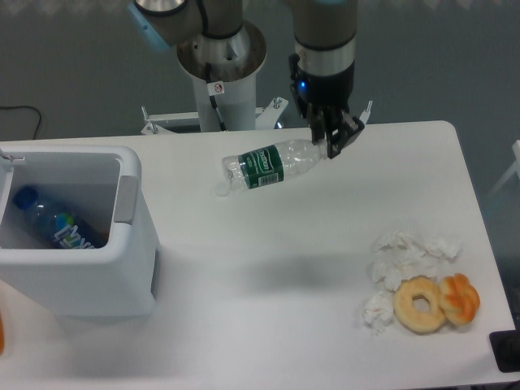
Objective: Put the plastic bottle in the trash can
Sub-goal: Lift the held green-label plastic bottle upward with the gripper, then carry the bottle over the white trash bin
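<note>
Fingers (335, 138) clamped on one end of the plastic bottle (272, 163), held in the air above the desk (325, 268), tilted with its far end drooping lower left. Well apart from the trash can (77, 244) at the desk's left edge, with a blue-capped bottle (50, 223) already inside. Main risk: crinkled thin plastic gripped only at its end, likely to flex, pivot or slip during the swing left. Also a chance of the low end clipping the bin's rim or grey flap (124, 199). Tissues (406, 252) and doughnuts (435, 302) at the right, out of the way.
</note>
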### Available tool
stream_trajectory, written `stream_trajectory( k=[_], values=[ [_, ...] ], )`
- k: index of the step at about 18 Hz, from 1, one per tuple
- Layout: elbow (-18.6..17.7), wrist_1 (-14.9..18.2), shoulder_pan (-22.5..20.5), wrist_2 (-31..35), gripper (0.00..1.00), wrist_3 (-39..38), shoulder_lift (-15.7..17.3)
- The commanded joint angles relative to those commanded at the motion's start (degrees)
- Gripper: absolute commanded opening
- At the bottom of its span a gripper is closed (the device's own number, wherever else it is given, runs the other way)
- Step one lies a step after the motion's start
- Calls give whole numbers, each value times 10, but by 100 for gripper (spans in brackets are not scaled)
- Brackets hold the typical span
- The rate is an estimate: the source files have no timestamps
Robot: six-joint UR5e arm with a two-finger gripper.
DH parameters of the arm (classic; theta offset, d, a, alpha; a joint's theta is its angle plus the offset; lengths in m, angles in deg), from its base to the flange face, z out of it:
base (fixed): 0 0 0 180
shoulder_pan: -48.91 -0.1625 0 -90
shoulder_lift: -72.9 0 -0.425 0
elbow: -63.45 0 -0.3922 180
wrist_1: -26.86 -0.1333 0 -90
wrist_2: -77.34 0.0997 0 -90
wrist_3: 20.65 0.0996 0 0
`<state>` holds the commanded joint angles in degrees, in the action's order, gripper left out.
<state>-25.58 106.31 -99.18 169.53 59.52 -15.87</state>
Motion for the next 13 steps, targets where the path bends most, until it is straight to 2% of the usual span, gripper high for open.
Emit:
stream_trajectory(
  k=[4, 13],
  values=[
    [1, -2, 3, -9, 36, -45, 22],
    [10, -19, 68, -20, 36, -126, 30]
  ],
)
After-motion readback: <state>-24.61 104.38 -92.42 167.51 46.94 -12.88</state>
